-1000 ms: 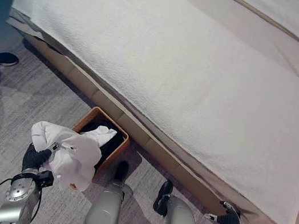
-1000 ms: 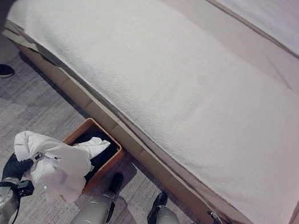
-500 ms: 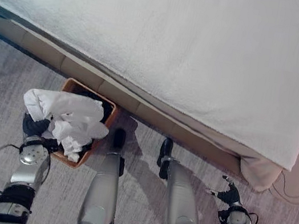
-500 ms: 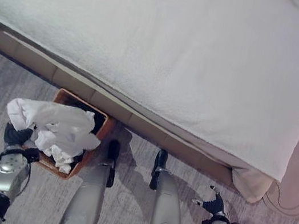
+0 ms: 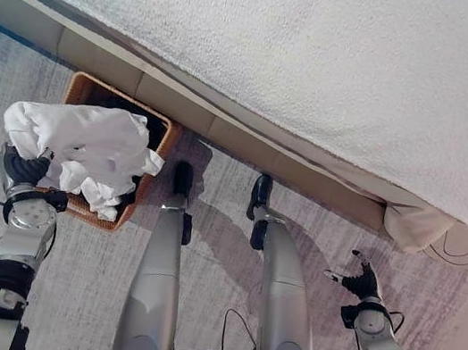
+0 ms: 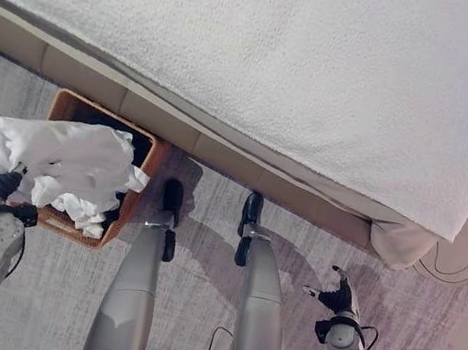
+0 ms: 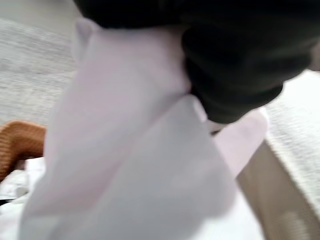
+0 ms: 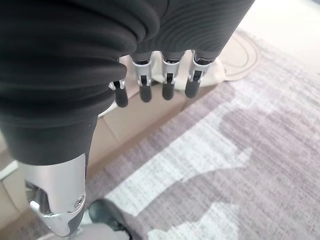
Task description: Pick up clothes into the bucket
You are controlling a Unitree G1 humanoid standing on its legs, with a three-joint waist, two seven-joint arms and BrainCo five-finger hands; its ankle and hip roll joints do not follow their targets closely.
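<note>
A white garment [image 5: 85, 144] is bunched over my left hand [image 5: 25, 169], which is shut on it, and spreads across the top of a brown wicker basket [image 5: 108, 218] standing on the floor against the bed base. Part of the cloth droops inside the basket, where more white cloth lies on a dark lining. In the left wrist view the garment [image 7: 140, 175] hangs right before the hand's dark cover, with the basket's rim [image 7: 20, 142] beside it. My right hand [image 5: 362, 281] hangs low over the carpet at the right, open, its fingers [image 8: 168, 85] relaxed and holding nothing.
A wide bed with a white textured cover [image 5: 327, 56] spans the far side, its tan base [image 5: 223, 132] running right behind the basket. Grey carpet [image 5: 77, 292] lies around me. The bed's corner with loose bedding [image 5: 415, 230] is near my right hand.
The camera has tilted down toward the floor. My left hand has brought the white garment from the basket's front edge to over its opening. The right hand stays open.
</note>
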